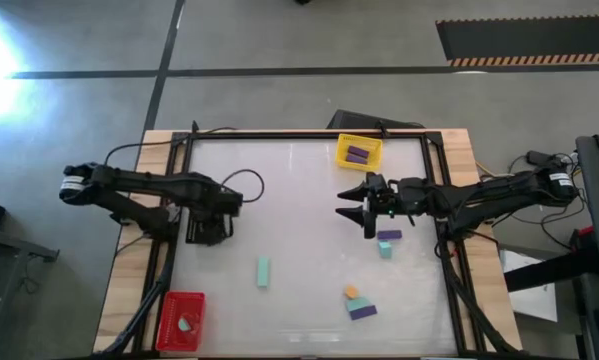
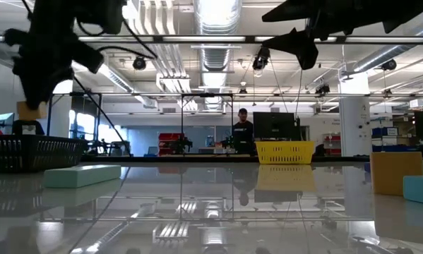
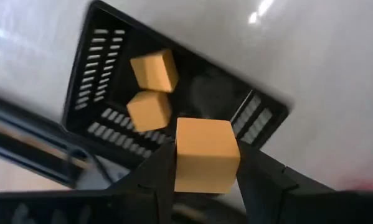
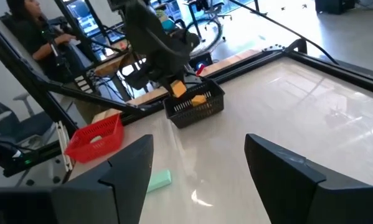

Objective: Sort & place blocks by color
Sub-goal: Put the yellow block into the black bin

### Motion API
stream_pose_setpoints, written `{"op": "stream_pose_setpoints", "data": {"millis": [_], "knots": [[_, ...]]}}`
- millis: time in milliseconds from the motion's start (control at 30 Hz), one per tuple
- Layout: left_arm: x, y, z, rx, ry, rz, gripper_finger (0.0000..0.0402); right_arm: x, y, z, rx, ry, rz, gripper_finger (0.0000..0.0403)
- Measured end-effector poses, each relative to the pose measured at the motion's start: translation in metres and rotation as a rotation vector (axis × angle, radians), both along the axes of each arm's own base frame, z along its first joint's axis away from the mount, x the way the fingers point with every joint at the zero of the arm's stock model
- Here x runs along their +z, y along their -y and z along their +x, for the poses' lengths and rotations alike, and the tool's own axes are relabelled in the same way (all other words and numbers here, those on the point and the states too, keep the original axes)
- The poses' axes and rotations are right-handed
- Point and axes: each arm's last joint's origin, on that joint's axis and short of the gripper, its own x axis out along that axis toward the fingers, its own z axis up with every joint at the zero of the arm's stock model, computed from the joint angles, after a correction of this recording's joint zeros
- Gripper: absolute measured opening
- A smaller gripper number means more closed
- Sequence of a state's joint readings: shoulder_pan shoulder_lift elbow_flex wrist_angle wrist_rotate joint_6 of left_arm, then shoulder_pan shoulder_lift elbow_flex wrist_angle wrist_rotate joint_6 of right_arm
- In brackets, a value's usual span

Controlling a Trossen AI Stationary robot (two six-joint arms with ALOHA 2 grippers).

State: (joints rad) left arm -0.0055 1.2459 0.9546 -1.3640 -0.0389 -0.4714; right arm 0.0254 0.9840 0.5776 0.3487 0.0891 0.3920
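Observation:
My left gripper hangs over the black tray at the table's left side, shut on an orange cube. Two more orange cubes lie in that tray. My right gripper is open and hovers near the table's middle, below the yellow tray, which holds two purple bars. A mint bar lies flat on the table. A purple bar and a teal block lie near the right gripper. An orange, a teal and a purple block cluster near the front. My left gripper pinches the orange cube between its two fingers, which lie on two opposite side faces. They come from above, pointing down. The cube is lifted clear and hangs level above the black tray, seen from the side as the orange cube.
A red tray with a pale piece inside sits at the front left corner. The table is framed by black rails. Bare tabletop lies between the two arms. People and work benches show in the room beyond.

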Motion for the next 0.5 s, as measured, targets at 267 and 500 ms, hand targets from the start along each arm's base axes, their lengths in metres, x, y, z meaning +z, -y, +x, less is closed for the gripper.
{"op": "stream_pose_setpoints", "data": {"millis": [267,500], "knots": [[-0.035,-0.001,-0.002,-0.302,-0.101,0.013,0.0130,0.000,0.000,0.000,0.001,-0.002,-0.002,0.0240],[-0.053,-0.002,-0.004,-0.328,-0.160,0.011,0.0132,0.000,0.000,0.000,0.003,-0.002,-0.005,0.0240]]}}
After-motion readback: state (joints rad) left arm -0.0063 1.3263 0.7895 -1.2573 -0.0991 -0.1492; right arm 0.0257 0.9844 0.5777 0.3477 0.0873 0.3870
